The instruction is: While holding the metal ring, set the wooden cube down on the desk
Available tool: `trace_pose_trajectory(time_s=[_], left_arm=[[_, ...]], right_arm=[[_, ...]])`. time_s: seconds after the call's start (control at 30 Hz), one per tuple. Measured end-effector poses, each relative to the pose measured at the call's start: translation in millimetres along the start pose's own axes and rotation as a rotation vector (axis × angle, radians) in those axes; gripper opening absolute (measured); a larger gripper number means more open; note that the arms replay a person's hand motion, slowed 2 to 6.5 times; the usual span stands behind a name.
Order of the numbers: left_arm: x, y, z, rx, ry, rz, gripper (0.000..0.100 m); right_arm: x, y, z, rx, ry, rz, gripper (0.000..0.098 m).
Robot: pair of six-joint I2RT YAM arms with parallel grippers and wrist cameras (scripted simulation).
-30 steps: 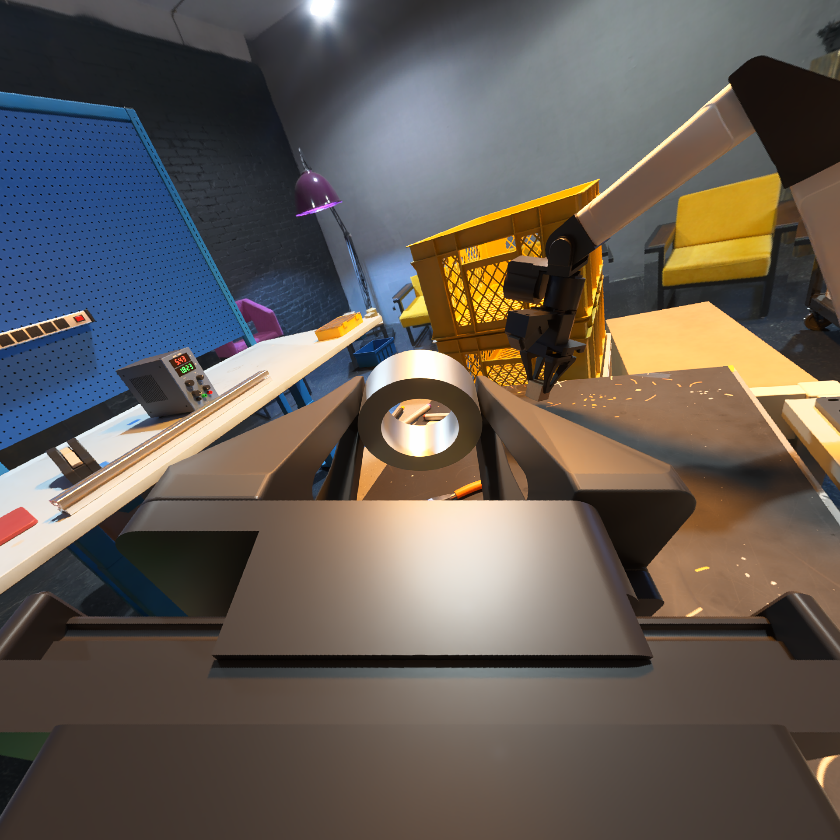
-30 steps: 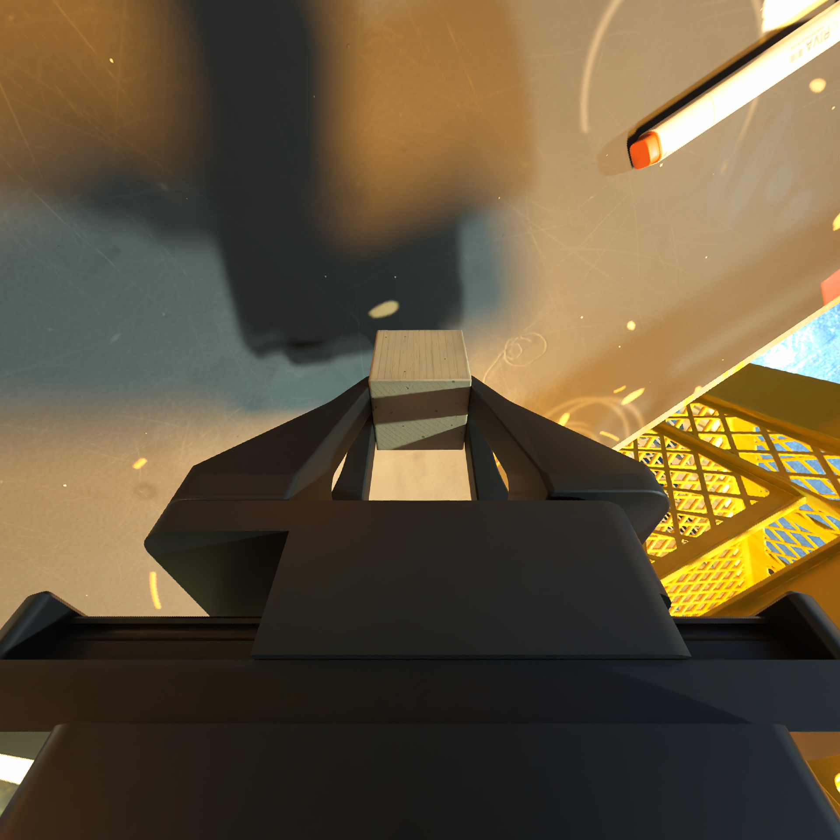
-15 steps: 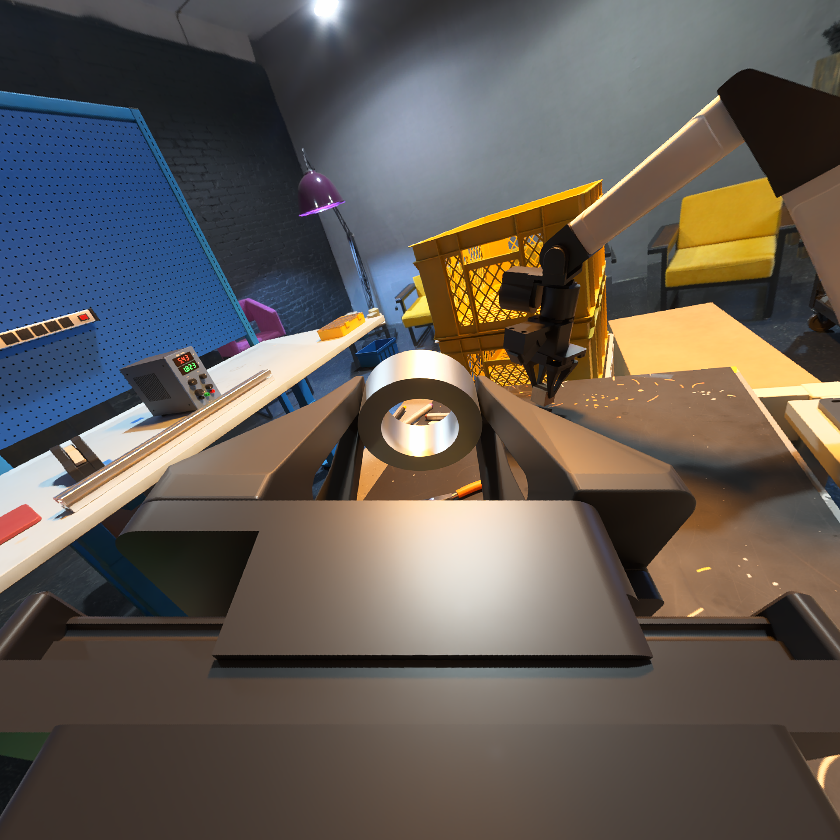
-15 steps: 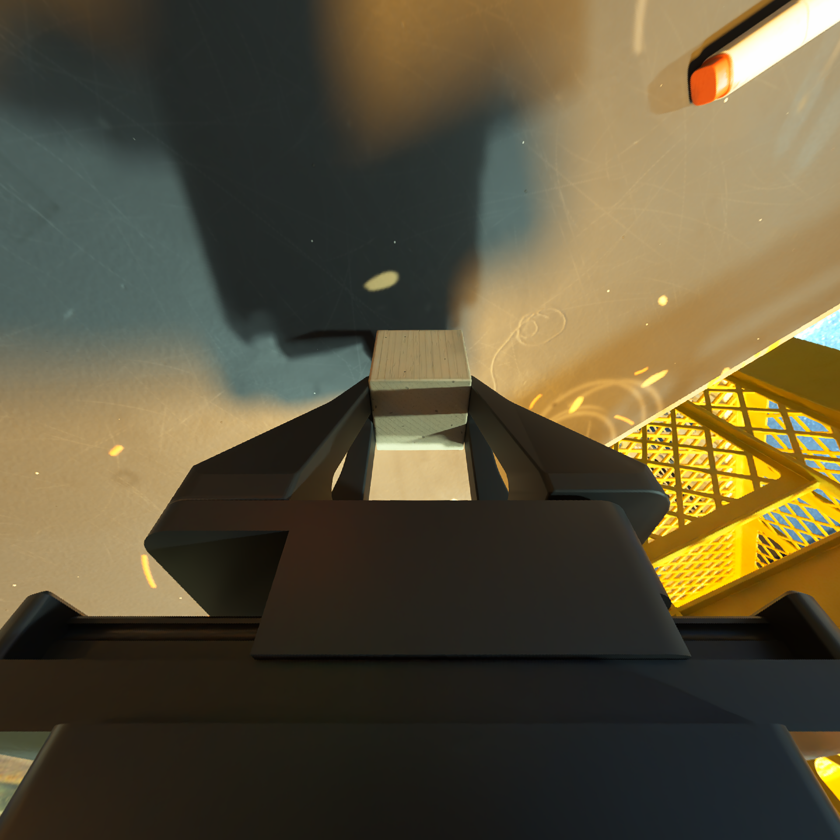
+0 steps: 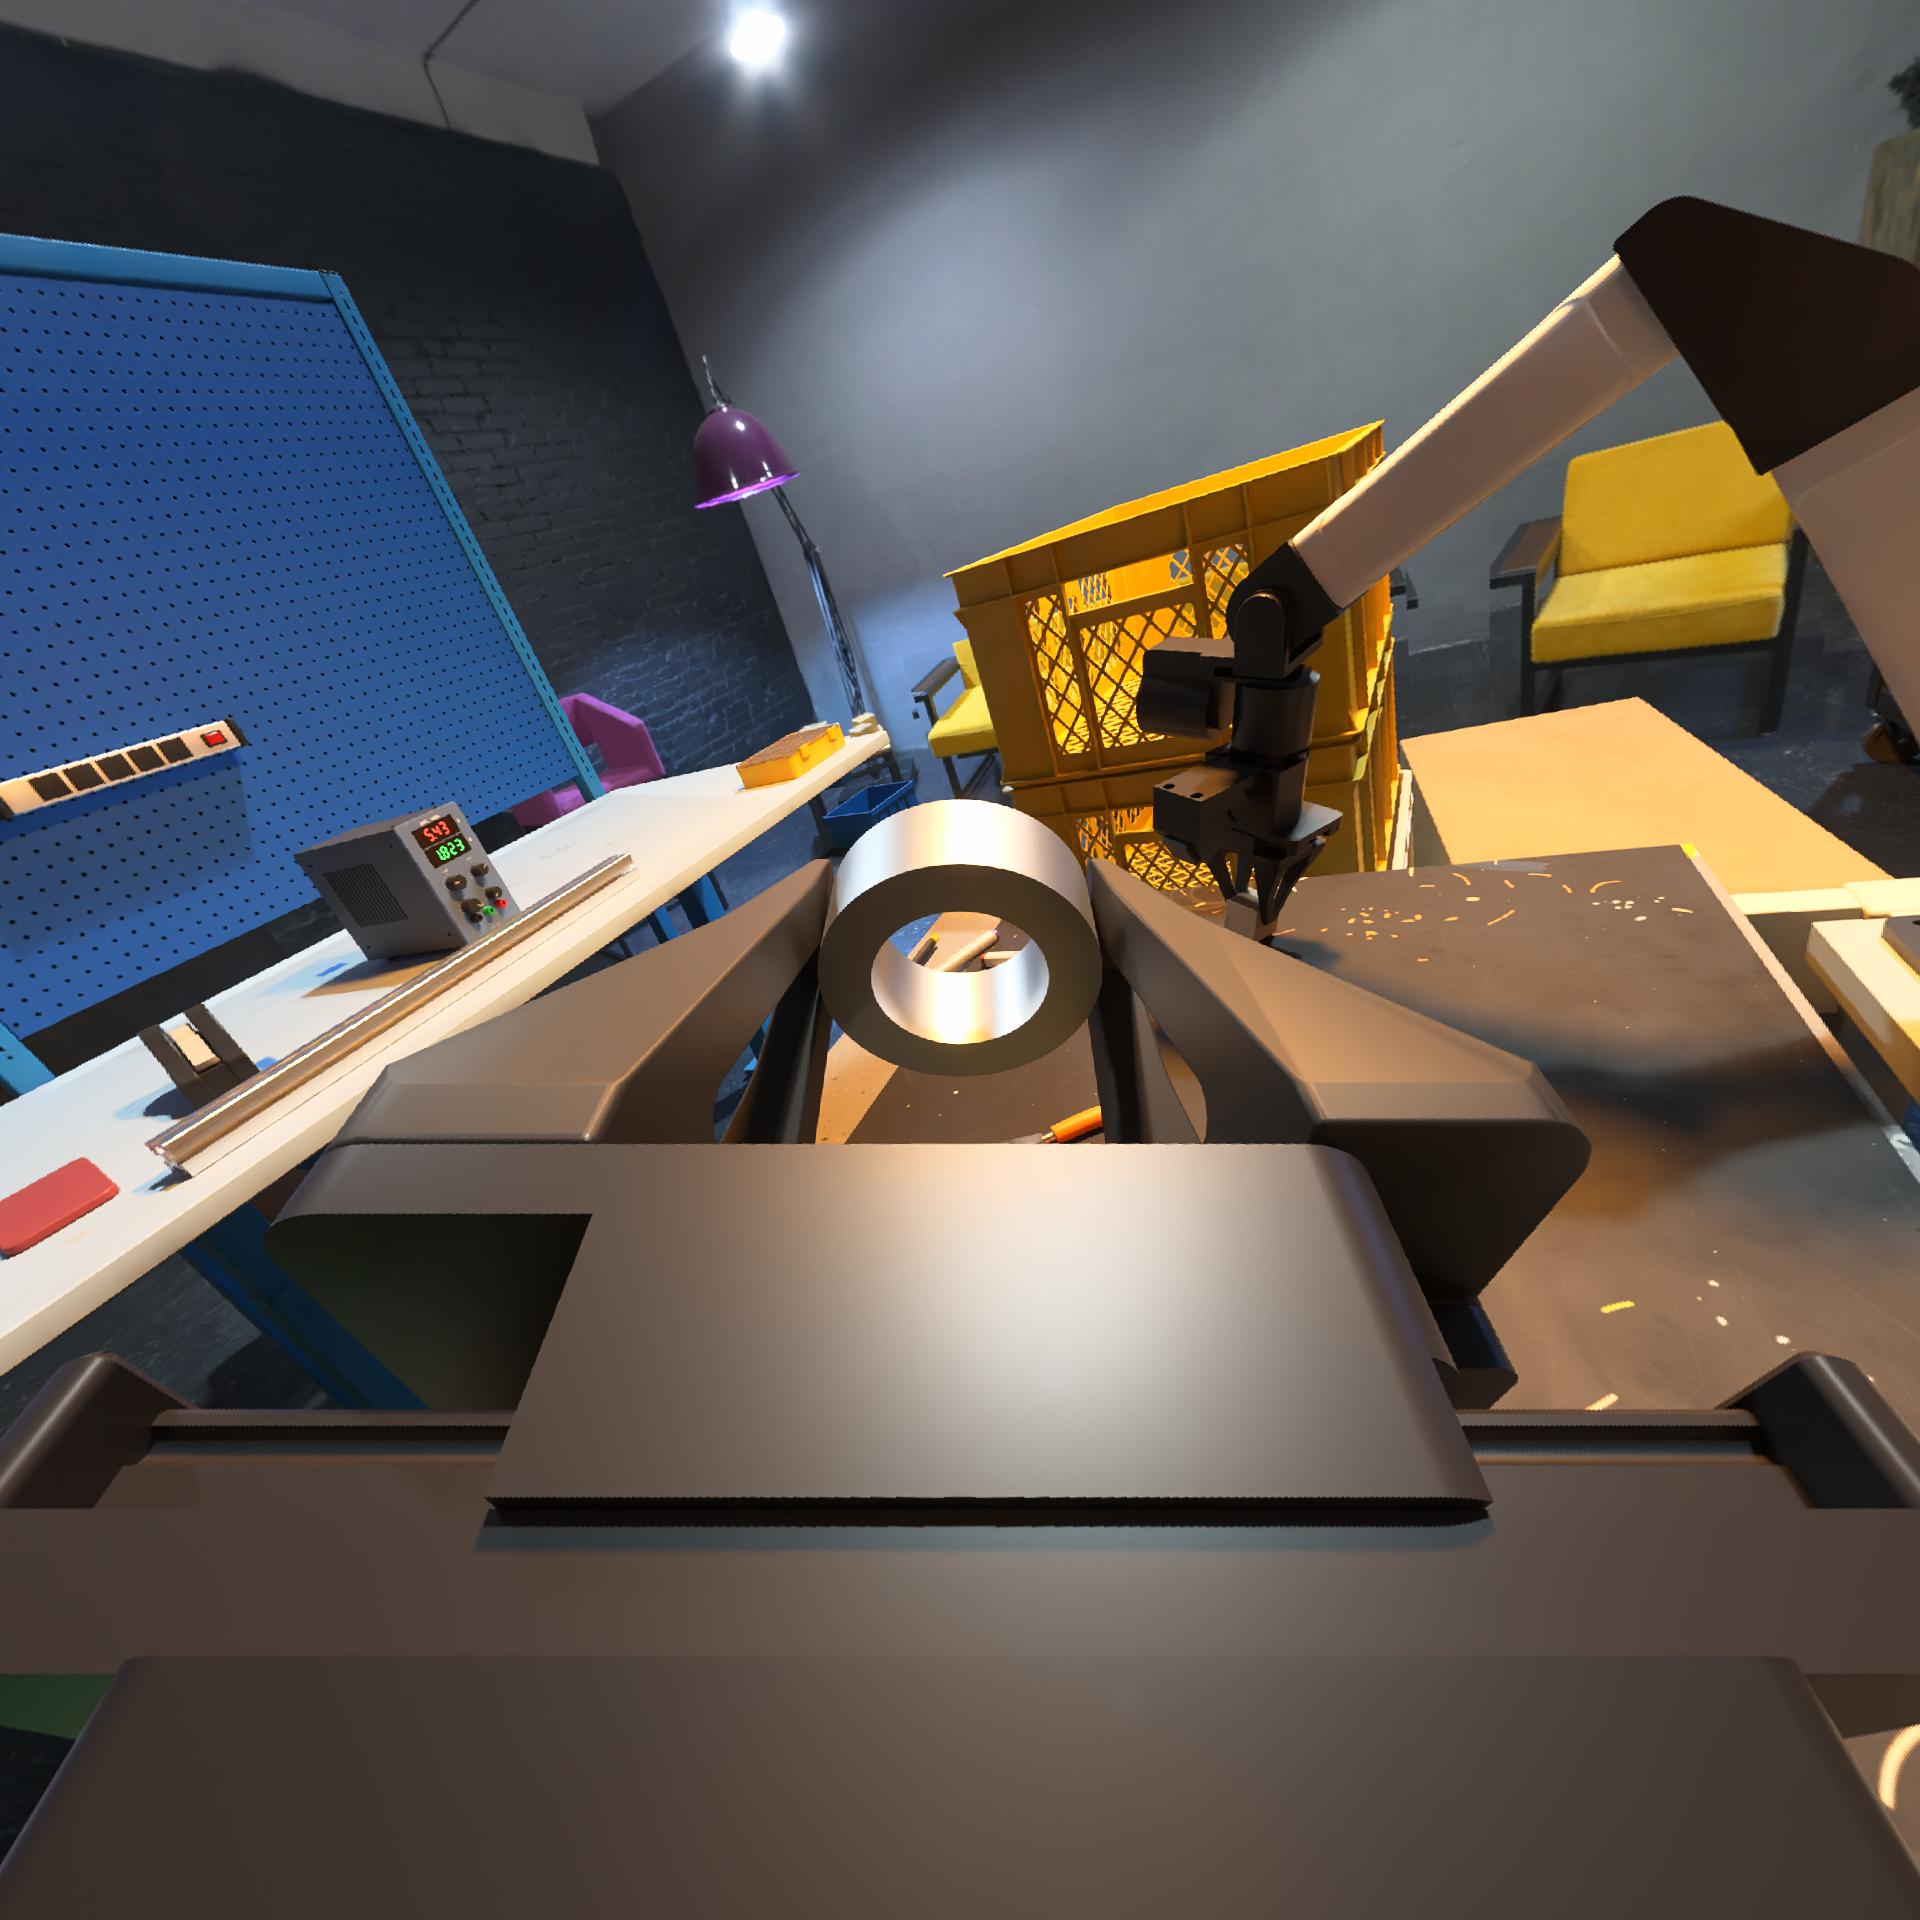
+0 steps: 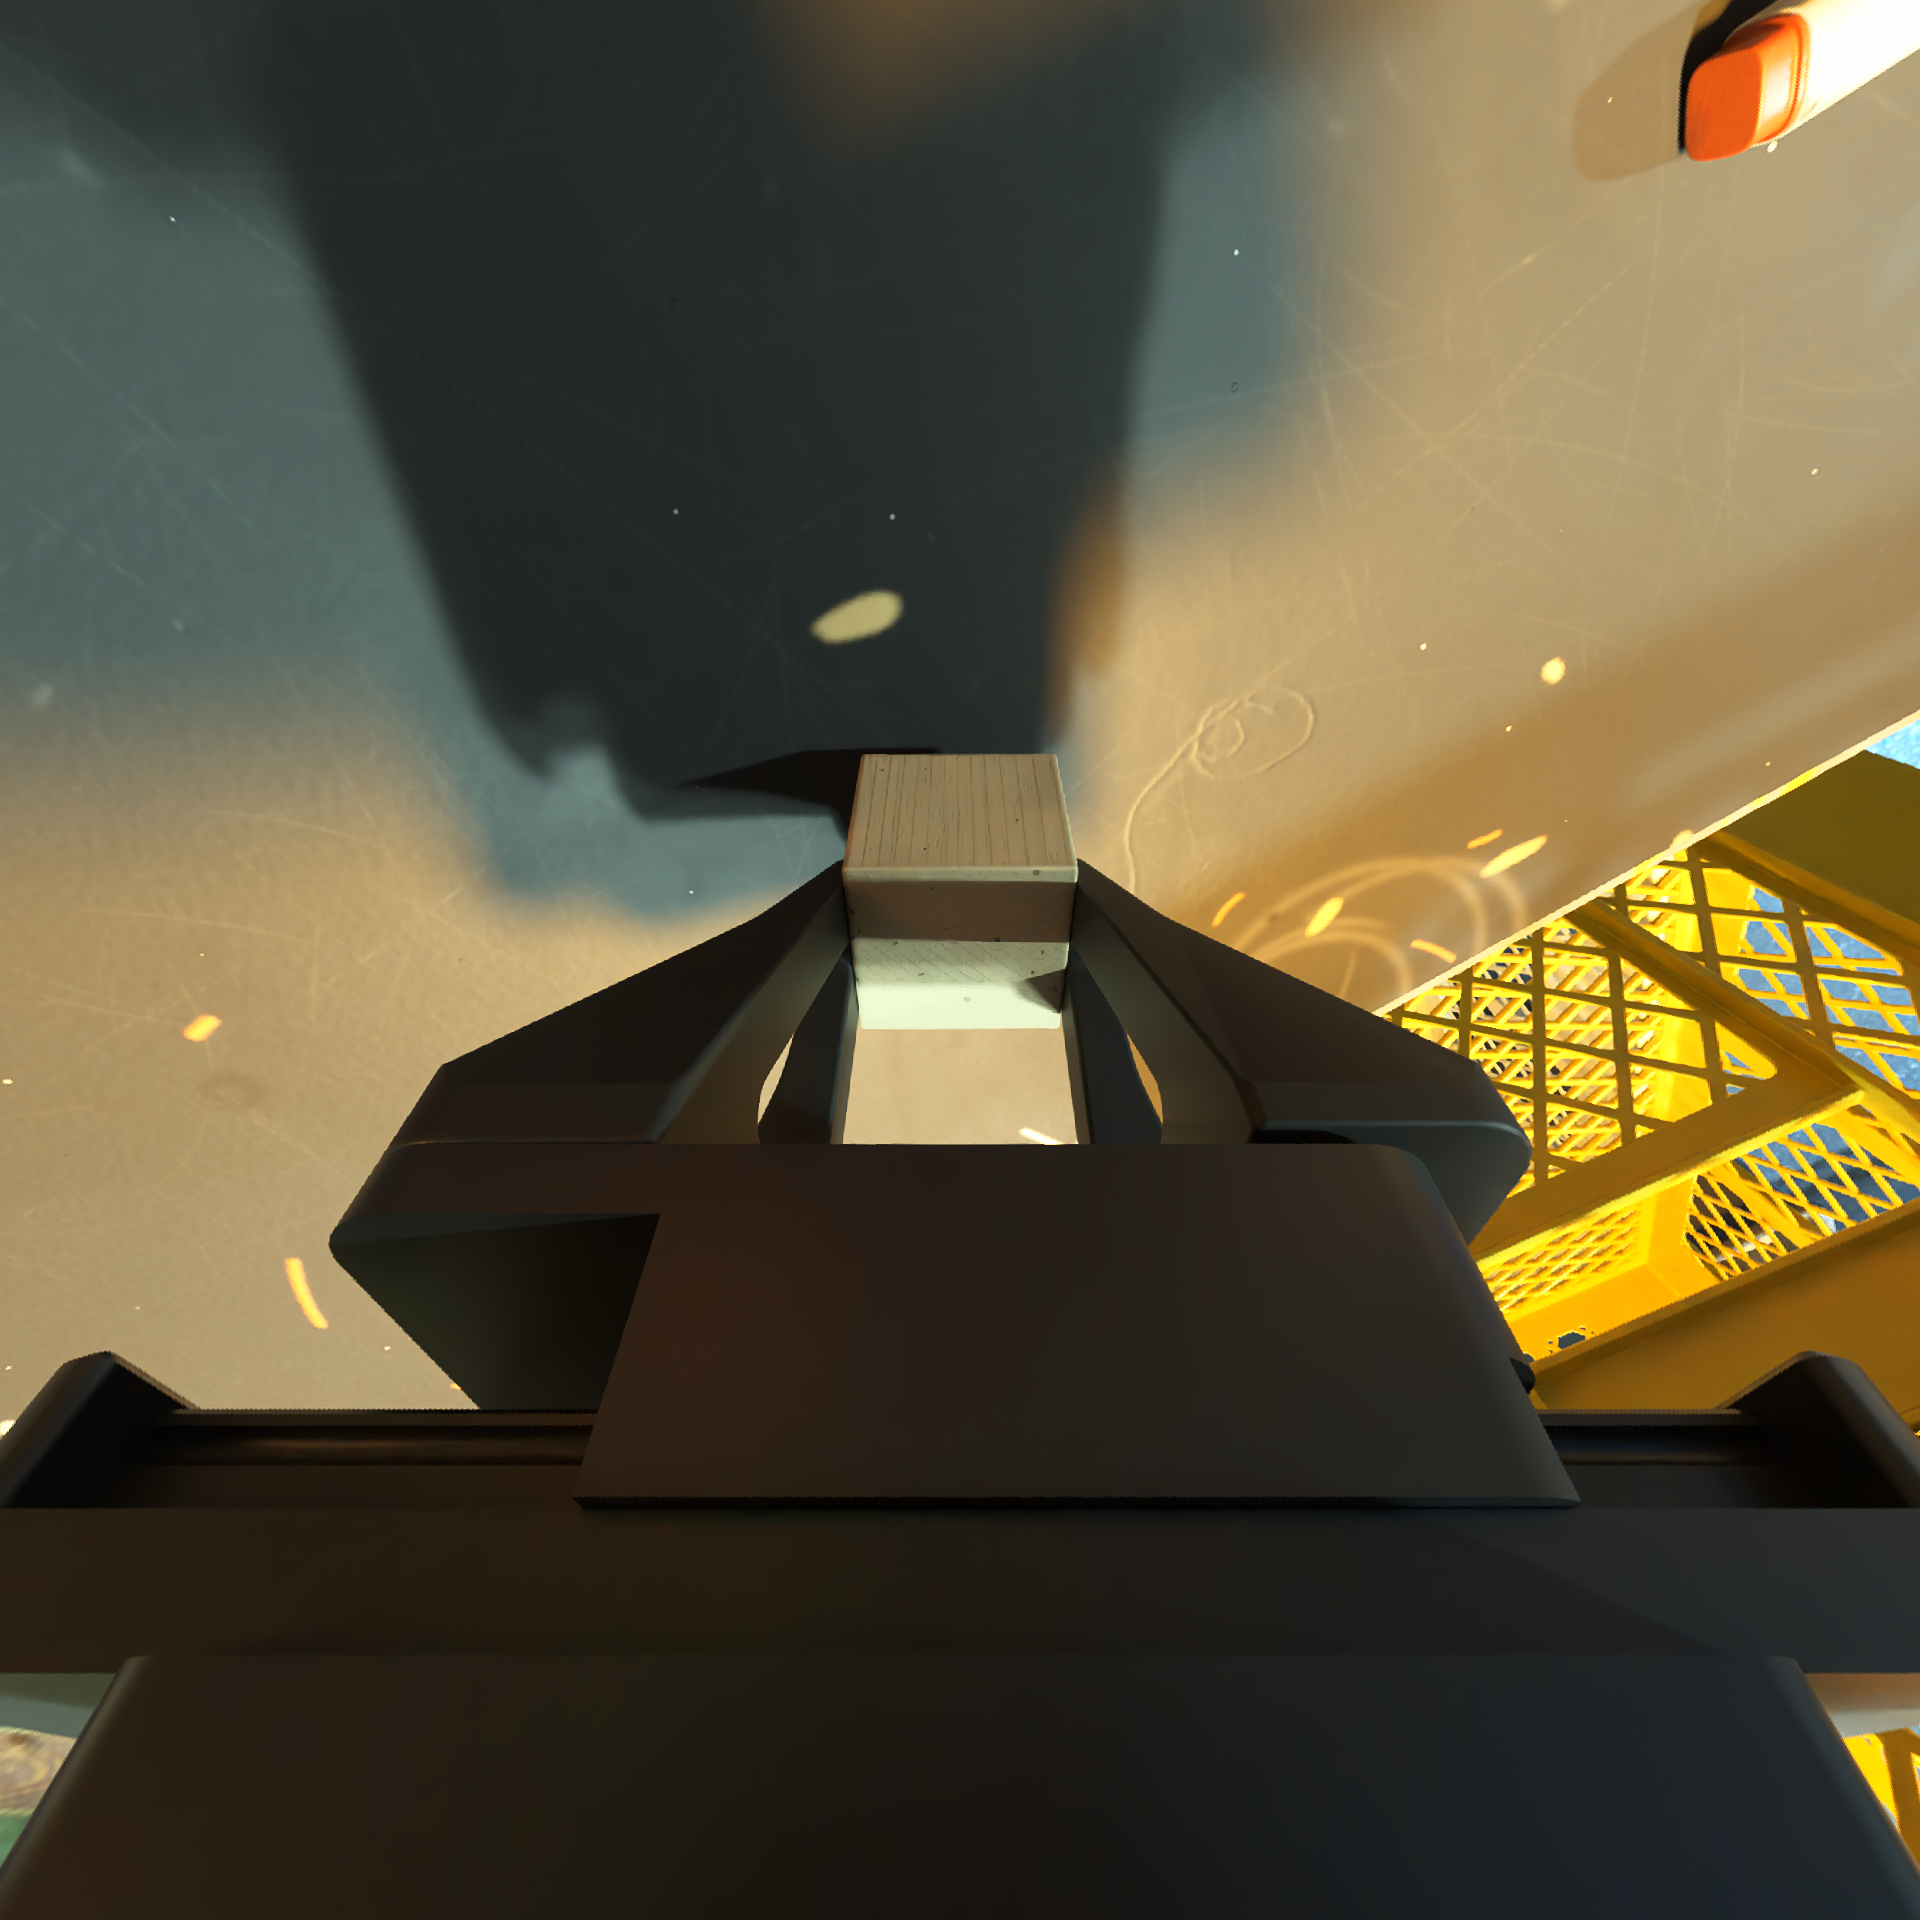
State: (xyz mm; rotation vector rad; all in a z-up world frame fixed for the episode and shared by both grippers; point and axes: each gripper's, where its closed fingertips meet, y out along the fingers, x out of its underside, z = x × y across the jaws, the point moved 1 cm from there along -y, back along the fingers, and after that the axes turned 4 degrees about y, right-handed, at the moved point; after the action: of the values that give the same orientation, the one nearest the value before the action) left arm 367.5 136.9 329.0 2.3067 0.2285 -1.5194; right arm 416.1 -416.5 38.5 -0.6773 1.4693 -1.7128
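Observation:
In the left wrist view my left gripper [image 5: 961,935] is shut on a thick metal ring [image 5: 961,904] and holds it above the dark desk [image 5: 1558,997], its hole facing me. In the right wrist view my right gripper [image 6: 958,914] is shut on a pale wooden cube [image 6: 958,816], pointing straight down very close to the scratched desk top [image 6: 1455,468]; the cube's shadow meets its far edge. The right gripper [image 5: 1257,914] also shows in the left wrist view, its fingertips down at the desk's far part in front of the crates; the cube is hidden there.
Stacked yellow crates [image 5: 1164,644] stand just behind the right gripper and show at right in the right wrist view [image 6: 1683,1060]. A white pen with an orange cap [image 6: 1756,83] lies on the desk. A white bench with a meter box [image 5: 410,883] and metal rail runs at left.
The right gripper has come down with the cube toward the desk; the desk surface and shadow look closer and larger. The left gripper holds the ring still.

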Motion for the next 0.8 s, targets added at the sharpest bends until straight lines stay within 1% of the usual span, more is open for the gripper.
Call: trace_pose_trajectory(time_s=[0.37, 0.8], left_arm=[[-0.6, -1.2, -0.6, -0.003, 0.000, 0.002, 0.040], [-1.6, -1.2, -0.5, -0.003, 0.002, 0.005, 0.040]], right_arm=[[-0.1, 0.3, 1.7, 0.010, -0.003, -0.006, 0.0319], [1.8, 3.9, 1.2, 0.012, -0.010, -0.037, 0.0319]])
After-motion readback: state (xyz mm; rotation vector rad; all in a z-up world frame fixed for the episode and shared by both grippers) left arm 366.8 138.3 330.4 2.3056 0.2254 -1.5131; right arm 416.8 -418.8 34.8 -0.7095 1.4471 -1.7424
